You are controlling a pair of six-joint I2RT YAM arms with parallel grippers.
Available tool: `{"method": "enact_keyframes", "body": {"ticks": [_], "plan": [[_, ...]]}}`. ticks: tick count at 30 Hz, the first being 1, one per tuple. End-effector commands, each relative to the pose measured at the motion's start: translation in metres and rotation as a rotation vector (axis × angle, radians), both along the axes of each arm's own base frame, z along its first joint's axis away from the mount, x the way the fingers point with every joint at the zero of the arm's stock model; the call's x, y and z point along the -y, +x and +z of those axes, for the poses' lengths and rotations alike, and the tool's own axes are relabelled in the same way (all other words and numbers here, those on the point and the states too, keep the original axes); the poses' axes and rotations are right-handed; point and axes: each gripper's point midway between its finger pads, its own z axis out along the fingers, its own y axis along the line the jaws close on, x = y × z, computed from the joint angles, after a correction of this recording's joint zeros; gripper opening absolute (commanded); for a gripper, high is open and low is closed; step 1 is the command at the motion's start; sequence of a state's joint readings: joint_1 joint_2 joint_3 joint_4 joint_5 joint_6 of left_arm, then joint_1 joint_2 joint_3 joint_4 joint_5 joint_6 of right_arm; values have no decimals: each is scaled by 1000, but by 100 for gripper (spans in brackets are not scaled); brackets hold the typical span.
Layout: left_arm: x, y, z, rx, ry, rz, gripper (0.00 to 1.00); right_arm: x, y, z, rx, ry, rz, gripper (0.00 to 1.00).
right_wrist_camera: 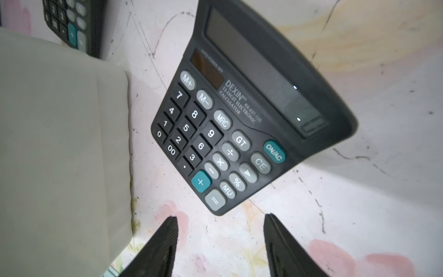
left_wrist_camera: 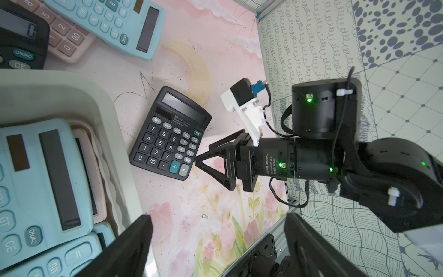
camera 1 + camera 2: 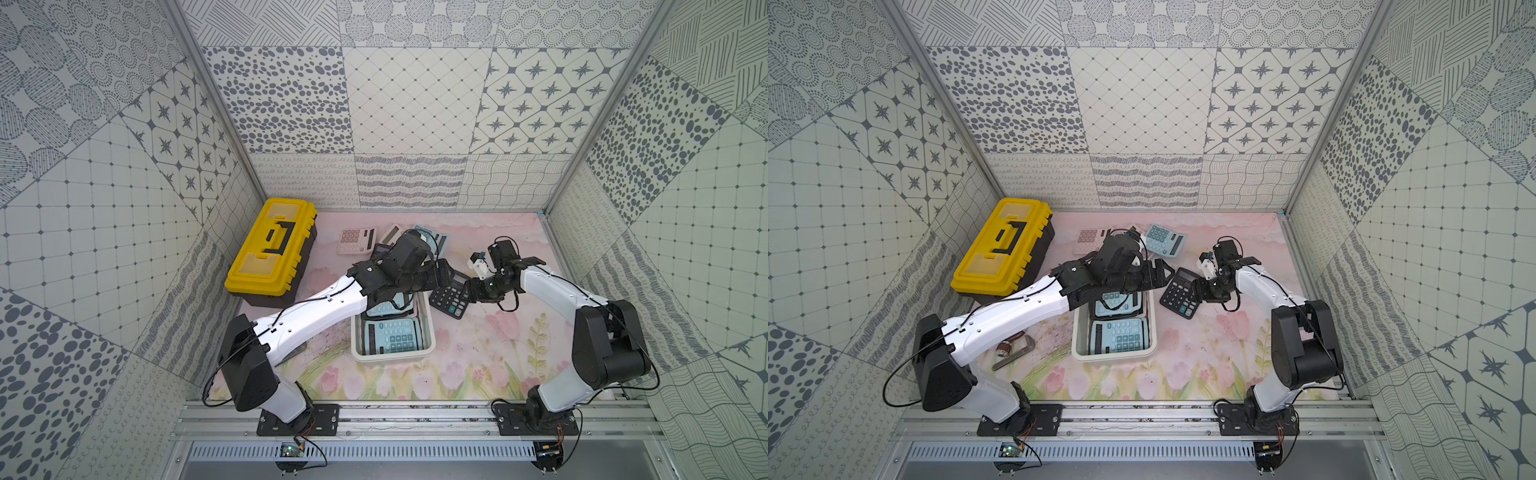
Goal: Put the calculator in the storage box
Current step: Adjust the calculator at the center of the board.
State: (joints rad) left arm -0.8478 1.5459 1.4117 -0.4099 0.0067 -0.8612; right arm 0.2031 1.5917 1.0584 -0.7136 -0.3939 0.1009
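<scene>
A black calculator (image 3: 449, 297) (image 3: 1181, 293) (image 2: 170, 134) (image 1: 239, 120) lies face up on the flowered mat, just right of the white storage box (image 3: 430, 332) (image 3: 1152, 332) (image 2: 72, 86) (image 1: 60, 144). Two light blue calculators (image 3: 390, 336) lie in the box. My right gripper (image 3: 467, 291) (image 3: 1198, 289) (image 2: 203, 153) (image 1: 220, 217) is open at the black calculator's near right corner, with only mat between its fingers. My left gripper (image 3: 1158, 274) (image 2: 217, 217) is wide open and holds nothing; it hovers over the box's far right corner.
A yellow-lidded black toolbox (image 3: 272, 249) stands at the back left. A pink calculator (image 3: 355, 241), a light blue one (image 3: 1165, 239) and a black one lie piled behind the box. A metal tool (image 3: 1013, 353) lies under the left arm. Patterned walls close three sides.
</scene>
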Motion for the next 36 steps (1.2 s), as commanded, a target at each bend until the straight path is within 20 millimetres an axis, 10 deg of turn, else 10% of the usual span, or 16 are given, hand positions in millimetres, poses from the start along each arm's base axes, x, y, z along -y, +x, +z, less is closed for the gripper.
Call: {"method": "enact_keyframes", "body": {"ticks": [1, 15, 36], "plan": [[-6, -2, 19, 68, 4, -39, 91, 4, 32, 25, 91, 36, -58, 63], [-19, -7, 16, 97, 78, -69, 100, -3, 102, 16, 108, 164, 15, 63], [-22, 0, 8, 65, 63, -74, 100, 2, 16, -10, -33, 178, -70, 47]]}}
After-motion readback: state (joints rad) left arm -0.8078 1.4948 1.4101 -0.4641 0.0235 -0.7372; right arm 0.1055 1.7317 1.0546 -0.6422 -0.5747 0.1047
